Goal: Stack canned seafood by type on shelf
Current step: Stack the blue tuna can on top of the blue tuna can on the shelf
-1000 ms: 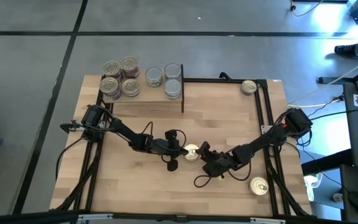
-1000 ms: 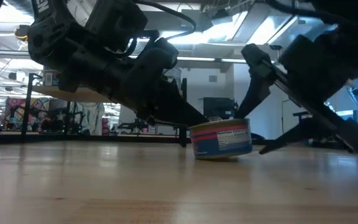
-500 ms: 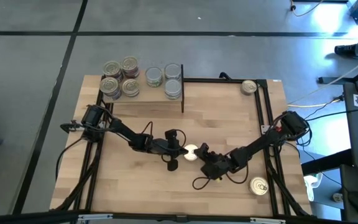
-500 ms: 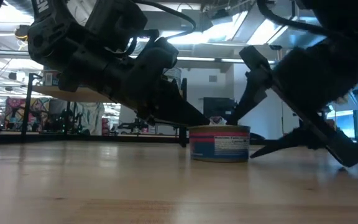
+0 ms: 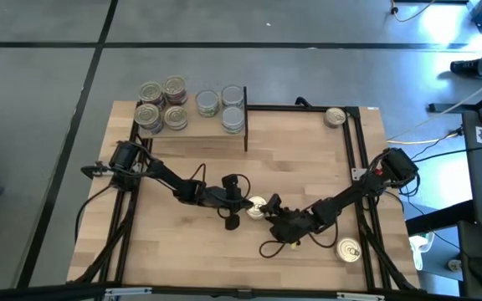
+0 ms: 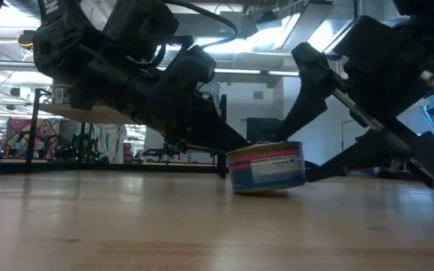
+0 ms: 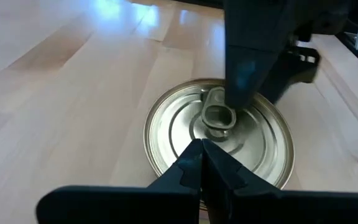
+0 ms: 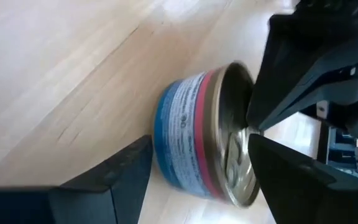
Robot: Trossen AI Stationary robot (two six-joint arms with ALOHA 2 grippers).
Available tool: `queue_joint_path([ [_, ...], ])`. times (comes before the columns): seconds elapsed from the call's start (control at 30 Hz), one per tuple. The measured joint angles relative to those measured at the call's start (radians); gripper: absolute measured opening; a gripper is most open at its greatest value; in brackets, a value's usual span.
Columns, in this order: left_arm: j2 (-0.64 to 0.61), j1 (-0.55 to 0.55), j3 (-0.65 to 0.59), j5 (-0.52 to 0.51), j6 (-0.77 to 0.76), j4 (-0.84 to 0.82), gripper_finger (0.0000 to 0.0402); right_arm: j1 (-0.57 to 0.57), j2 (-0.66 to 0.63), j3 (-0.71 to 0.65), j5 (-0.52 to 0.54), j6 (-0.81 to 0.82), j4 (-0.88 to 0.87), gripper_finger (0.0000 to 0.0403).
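Observation:
One tin of canned seafood (image 5: 256,206), with a blue and red label and a pull-tab lid, sits mid-table between my two grippers. My left gripper (image 5: 243,203) is shut, with its tips on the lid. My right gripper (image 5: 269,210) is open and straddles the tin: one finger (image 6: 307,83) is over the lid and the other (image 6: 337,172) is low by its base. The tin (image 6: 266,167) is slightly tipped, with the side toward my right gripper raised. Several tins stand stacked on the shelf (image 5: 195,130) at the far left. My left gripper presses its shut fingertips (image 7: 201,155) down on the lid's rim (image 7: 185,180), on the side nearest that arm. It comes slanting down from the table's left. My right gripper's lower fingertip sits at the tin's raised bottom edge (image 6: 301,183). Its upper finger (image 7: 247,68) covers the pull tab; whether it touches I cannot tell.
One loose tin (image 5: 335,117) lies at the table's far right corner and another (image 5: 349,249) near the right front. Black frame rails (image 5: 354,167) run along the table's right side. Bare wood lies in front of the shelf.
My right gripper has shifted slightly toward the near edge and rolled at the wrist, staying open. The tin lay flat half a second ago and is now tipped, with the side toward my right gripper lifted. My left gripper has kept still.

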Motion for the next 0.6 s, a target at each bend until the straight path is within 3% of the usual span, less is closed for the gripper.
queue_joint_path([
  [0.23, -0.055, -0.005, -0.003, 0.008, -0.002, -0.06, 0.0002, 0.025, -0.016, 0.0, 0.066, -0.003, -0.016, 0.0264],
  [0.6, -0.102, -0.012, -0.007, 0.0, 0.035, -0.168, 0.0002, 0.03, -0.03, 0.0, 0.035, 0.061, -0.004, 0.0264],
])
